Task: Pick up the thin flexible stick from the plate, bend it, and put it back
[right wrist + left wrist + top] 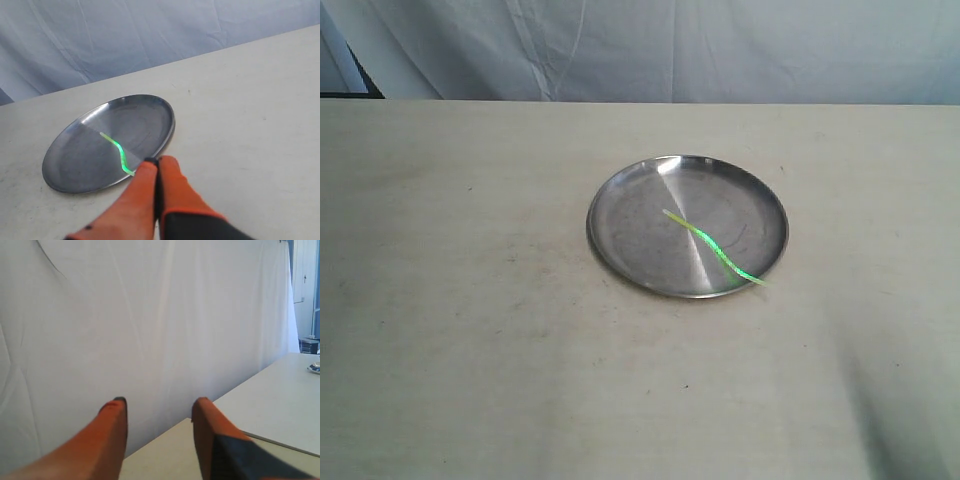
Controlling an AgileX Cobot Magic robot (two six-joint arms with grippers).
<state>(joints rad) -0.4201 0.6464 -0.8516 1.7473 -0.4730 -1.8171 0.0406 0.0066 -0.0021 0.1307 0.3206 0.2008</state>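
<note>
A round silvery metal plate [630, 215] rests on the pale table, right of centre in the exterior view. Across it lies the thin yellow-green stick [716, 250], wavy, one end overhanging the near right rim. Neither gripper shows in the exterior view. In the right wrist view the plate [75, 160] and the stick [119, 152] lie just ahead of my right gripper [158, 161], whose orange fingers are pressed together, empty, above the table beside the rim. My left gripper [159, 401] is open, held up facing a white curtain, with nothing between its fingers.
A white curtain [650, 45] hangs behind the table's far edge. The left wrist view shows a table edge [270, 400] and a small dish [315, 368] far off. Bare tabletop [460, 330] surrounds the plate.
</note>
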